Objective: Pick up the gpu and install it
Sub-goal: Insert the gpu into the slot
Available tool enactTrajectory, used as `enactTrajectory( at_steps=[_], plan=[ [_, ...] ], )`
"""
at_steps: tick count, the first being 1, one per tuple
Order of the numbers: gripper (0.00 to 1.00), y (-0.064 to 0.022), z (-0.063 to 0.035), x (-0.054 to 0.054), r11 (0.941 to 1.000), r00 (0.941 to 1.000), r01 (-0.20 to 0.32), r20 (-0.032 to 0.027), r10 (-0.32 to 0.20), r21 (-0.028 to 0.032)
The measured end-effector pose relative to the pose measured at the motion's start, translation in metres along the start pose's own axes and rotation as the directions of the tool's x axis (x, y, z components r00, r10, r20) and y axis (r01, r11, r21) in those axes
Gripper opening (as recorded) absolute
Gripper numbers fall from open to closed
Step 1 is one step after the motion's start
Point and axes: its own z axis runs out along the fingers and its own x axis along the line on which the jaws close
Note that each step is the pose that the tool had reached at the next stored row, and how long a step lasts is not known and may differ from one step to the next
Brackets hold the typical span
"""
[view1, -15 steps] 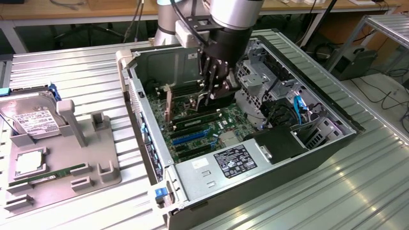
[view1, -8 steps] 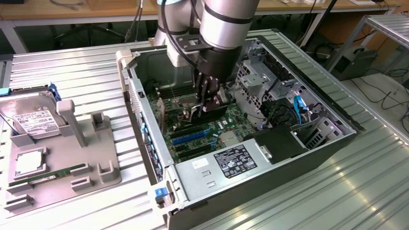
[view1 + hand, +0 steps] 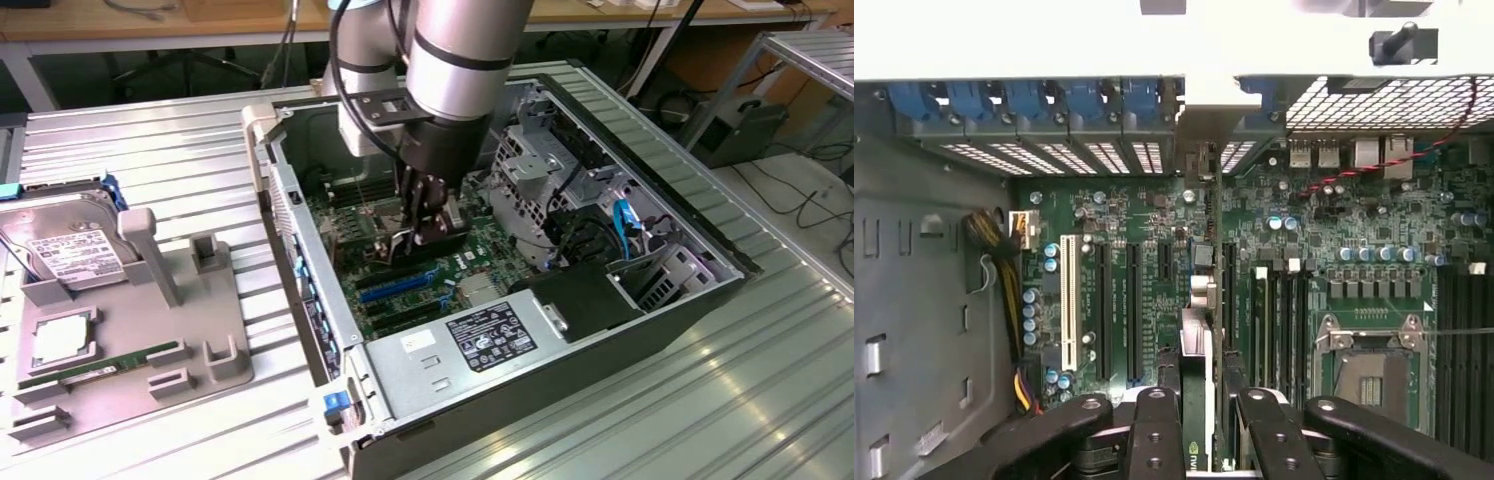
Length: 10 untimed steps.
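Observation:
The gpu appears edge-on in the wrist view as a thin dark card. Its silver end bracket reaches up to the slot openings at the rear of the case. My gripper is shut on the card, with a black finger on each side. The card stands upright over the green motherboard, in line with the black expansion slots and beside the memory slots. In the exterior view my gripper is deep inside the open computer case, low over the board. Whether the card is in a slot is hidden.
A white slot and the CPU socket flank the card. The power supply and drive cage crowd the case. On the exterior view's left, a grey fixture holds a hard drive and a green memory stick.

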Motion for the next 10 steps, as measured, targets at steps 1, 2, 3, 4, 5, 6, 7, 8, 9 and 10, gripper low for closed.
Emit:
enactTrajectory(
  at_steps=[1, 2, 3, 4, 5, 6, 7, 8, 9, 10],
  plan=[
    [0.26, 0.0000, 0.0018, 0.000, 1.0000, 1.0000, 0.000, 0.0000, 0.000, 0.0000],
    [0.26, -0.0001, 0.0037, 0.000, 1.0000, 1.0000, 0.000, 0.0000, 0.000, 0.0000],
    [0.26, -0.0001, 0.0061, 0.000, 1.0000, 1.0000, 0.000, 0.0000, 0.000, 0.0000],
    [0.26, -0.0001, 0.0080, 0.000, 1.0000, 1.0000, 0.000, 0.0000, 0.000, 0.0001],
    [0.26, 0.0000, 0.0097, 0.000, 1.0000, 1.0000, 0.000, -0.0001, 0.000, 0.0000],
    [0.26, 0.0001, 0.0113, 0.000, 1.0000, 1.0000, 0.000, 0.0001, 0.000, 0.0001],
    [0.26, 0.0003, 0.0131, 0.000, 1.0000, 1.0000, 0.000, 0.0000, 0.000, 0.0000],
    [0.26, 0.0007, 0.0144, 0.001, 1.0000, 1.0000, 0.000, -0.0001, 0.000, 0.0000],
    [0.26, 0.0009, 0.0161, 0.001, 1.0000, 1.0000, 0.000, 0.0001, 0.000, 0.0002],
    [0.26, 0.0011, 0.0172, 0.001, 1.0000, 1.0000, 0.000, 0.0000, 0.000, 0.0002]
  ],
)
